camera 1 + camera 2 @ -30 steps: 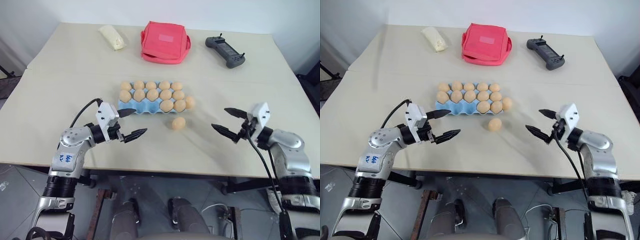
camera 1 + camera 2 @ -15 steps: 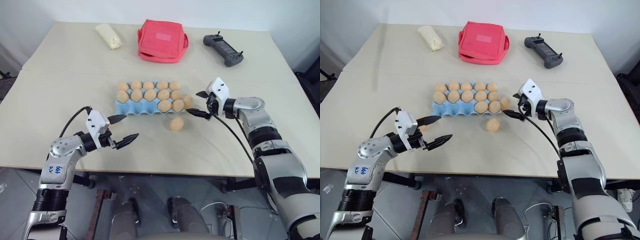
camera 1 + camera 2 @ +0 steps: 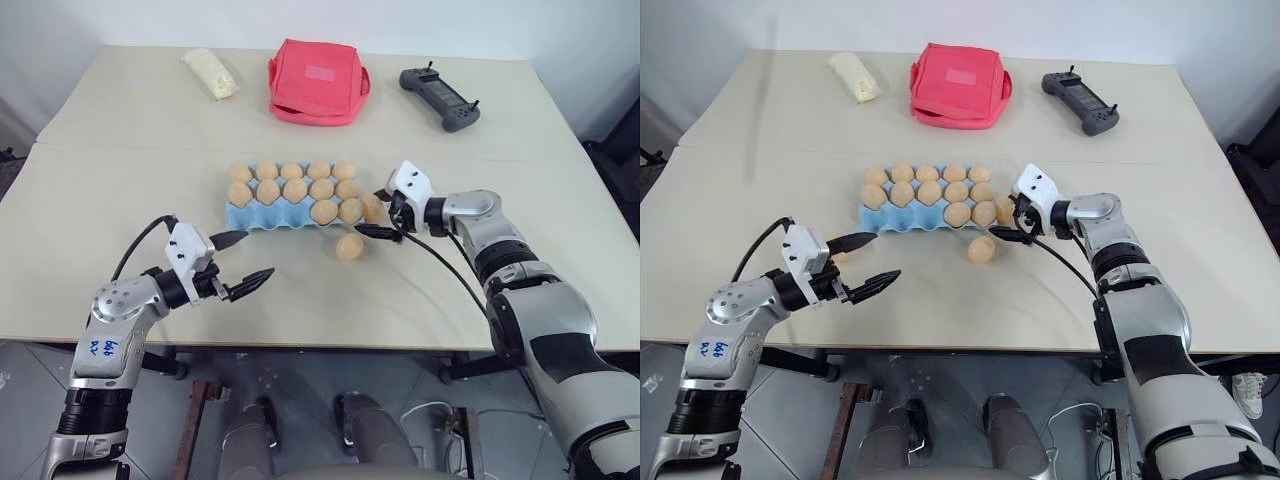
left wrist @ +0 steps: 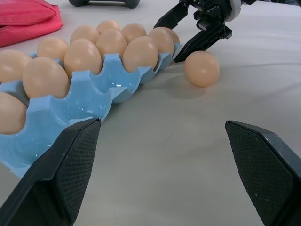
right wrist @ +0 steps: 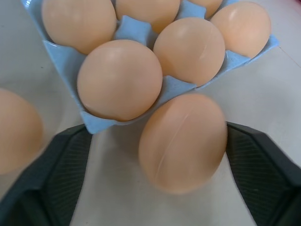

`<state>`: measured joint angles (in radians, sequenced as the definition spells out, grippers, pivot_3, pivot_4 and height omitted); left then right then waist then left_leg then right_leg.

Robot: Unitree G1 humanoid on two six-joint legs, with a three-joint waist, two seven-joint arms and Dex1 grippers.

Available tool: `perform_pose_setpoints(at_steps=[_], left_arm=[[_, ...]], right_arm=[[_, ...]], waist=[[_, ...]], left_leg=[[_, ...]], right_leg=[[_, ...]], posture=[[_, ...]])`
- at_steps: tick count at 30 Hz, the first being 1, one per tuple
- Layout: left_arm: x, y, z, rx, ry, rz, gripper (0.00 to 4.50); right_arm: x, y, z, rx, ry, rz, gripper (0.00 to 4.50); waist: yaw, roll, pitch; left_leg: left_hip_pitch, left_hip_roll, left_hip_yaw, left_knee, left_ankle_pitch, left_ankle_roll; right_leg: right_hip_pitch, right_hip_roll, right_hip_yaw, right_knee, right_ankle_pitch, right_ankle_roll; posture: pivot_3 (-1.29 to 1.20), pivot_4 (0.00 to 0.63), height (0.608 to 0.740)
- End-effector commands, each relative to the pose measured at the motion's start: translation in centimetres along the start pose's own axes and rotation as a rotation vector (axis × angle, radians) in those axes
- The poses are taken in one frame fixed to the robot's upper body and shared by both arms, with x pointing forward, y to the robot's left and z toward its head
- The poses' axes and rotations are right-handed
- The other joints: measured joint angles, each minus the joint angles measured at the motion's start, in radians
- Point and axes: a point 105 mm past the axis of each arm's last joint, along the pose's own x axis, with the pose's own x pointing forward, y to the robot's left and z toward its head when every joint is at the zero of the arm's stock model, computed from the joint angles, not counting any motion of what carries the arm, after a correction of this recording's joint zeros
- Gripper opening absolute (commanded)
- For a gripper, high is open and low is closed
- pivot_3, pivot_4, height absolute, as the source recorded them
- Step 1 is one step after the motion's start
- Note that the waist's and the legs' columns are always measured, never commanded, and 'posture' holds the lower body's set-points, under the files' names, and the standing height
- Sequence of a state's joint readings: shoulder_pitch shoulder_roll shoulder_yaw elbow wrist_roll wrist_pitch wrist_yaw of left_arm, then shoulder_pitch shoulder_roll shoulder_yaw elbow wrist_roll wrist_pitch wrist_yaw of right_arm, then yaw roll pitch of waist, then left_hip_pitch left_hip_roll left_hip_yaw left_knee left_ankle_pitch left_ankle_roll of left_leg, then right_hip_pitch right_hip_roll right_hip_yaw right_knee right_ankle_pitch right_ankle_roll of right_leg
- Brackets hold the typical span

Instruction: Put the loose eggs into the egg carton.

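The light blue egg carton [image 3: 262, 216] lies mid-table with several tan eggs in its cups; its near-left cups are bare. One loose egg [image 3: 372, 208] rests against the carton's right end. My right gripper [image 3: 372, 214] is open around that egg; the right wrist view shows the egg [image 5: 183, 141] against one finger, with a gap to the other finger [image 5: 61, 179]. A second loose egg [image 3: 349, 247] sits on the table just in front of the carton. My left gripper [image 3: 256, 256] hovers open and empty near the carton's near-left corner.
A red square pouch [image 3: 318, 82], a pale yellow bundle [image 3: 210, 73] and a black controller [image 3: 440, 98] lie along the far side of the table. The table's near edge runs just behind both arms.
My right arm swung in from the near right to the carton's right end, and its jaws now straddle the loose egg there. My left gripper drew back slightly.
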<state>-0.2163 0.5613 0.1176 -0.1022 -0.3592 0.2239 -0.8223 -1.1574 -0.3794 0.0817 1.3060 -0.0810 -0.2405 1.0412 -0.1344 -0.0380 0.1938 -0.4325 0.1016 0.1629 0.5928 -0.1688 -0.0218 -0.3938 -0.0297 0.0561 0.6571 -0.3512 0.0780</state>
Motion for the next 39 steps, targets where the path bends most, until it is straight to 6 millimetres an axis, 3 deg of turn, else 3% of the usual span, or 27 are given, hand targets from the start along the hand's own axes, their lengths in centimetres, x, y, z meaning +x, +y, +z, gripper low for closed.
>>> perform_pose_setpoints(at_steps=[1, 5, 7, 10, 15, 19, 26, 34, 39], left_arm=[[-0.4, 0.1, 0.9, 0.021, -0.026, 0.008, 4.50], [-0.3, 0.0, 0.6, 0.016, -0.024, 0.007, 4.50], [-0.2, 0.0, 0.6, 0.014, -0.025, 0.006, 4.50], [-0.5, 0.2, 0.5, 0.013, -0.023, 0.015, 4.50], [-2.0, 0.9, -0.2, 0.006, 0.001, 0.064, 4.50], [-2.9, 1.3, -0.7, -0.004, 0.015, 0.098, 4.50], [-3.8, 1.6, -1.4, -0.028, 0.027, 0.140, 4.50], [-4.2, 1.5, -1.5, -0.033, 0.027, 0.155, 4.50], [-4.3, 1.5, -1.4, -0.033, 0.026, 0.163, 4.50]], right_arm=[[-0.4, -0.5, 1.1, -0.016, -0.041, -0.002, 3.23], [-0.9, -0.6, 0.2, -0.019, -0.013, -0.014, 1.87], [-1.4, -1.0, -0.1, -0.019, -0.004, -0.032, 1.52], [-2.4, -1.7, 0.3, -0.041, -0.014, -0.050, 1.52], [-3.2, -2.2, 3.9, -0.069, -0.142, -0.013, 1.52], [-1.9, -0.7, 6.3, -0.080, -0.239, 0.069, 1.52], [3.8, 4.7, 10.3, -0.080, -0.337, 0.152, 1.52], [6.9, 6.1, 11.1, -0.044, -0.330, 0.085, 1.52], [6.8, 6.2, 11.4, -0.022, -0.351, 0.102, 3.19]], waist=[[-0.003, 0.000, 0.000], [-0.006, 0.000, 0.000], [-0.006, 0.000, 0.000], [-0.006, 0.000, 0.000], [-0.010, 0.000, 0.000], [-0.020, 0.000, 0.000], [-0.025, 0.000, 0.000], [-0.025, 0.000, 0.000], [-0.028, 0.000, 0.000]], left_leg=[[0.000, 0.000, 0.000, 0.000, 0.000, 0.000], [0.000, 0.000, 0.000, 0.000, 0.000, 0.000], [0.000, 0.000, 0.000, 0.000, 0.000, 0.000], [0.000, 0.000, 0.000, 0.000, 0.000, 0.000], [0.000, 0.000, 0.000, 0.000, 0.000, 0.000], [0.002, 0.002, 0.000, 0.000, 0.000, 0.000], [0.002, 0.005, -0.001, -0.001, 0.000, -0.001], [-0.001, 0.003, -0.001, -0.002, 0.000, -0.001], [-0.002, 0.003, -0.001, -0.003, 0.000, -0.001]], right_leg=[[0.000, 0.000, 0.000, 0.000, 0.000, 0.000], [0.000, 0.000, 0.000, 0.000, 0.000, 0.000], [0.000, 0.000, 0.000, 0.001, 0.000, 0.000], [0.000, 0.000, 0.000, 0.001, 0.000, 0.000], [0.000, 0.000, 0.001, 0.000, 0.000, 0.000], [0.000, 0.002, 0.001, 0.002, 0.000, 0.000], [0.000, 0.000, 0.000, 0.003, 0.000, -0.001], [-0.001, -0.002, -0.002, 0.002, -0.001, -0.001], [-0.003, -0.002, -0.002, 0.001, -0.001, -0.001]], posture=[[0.00, 0.150, 0.740], [0.00, 0.150, 0.740], [0.00, 0.150, 0.740], [0.00, 0.150, 0.740], [0.00, 0.150, 0.740], [0.00, 0.150, 0.740], [0.00, 0.150, 0.740], [0.00, 0.150, 0.740], [0.00, 0.150, 0.740]])
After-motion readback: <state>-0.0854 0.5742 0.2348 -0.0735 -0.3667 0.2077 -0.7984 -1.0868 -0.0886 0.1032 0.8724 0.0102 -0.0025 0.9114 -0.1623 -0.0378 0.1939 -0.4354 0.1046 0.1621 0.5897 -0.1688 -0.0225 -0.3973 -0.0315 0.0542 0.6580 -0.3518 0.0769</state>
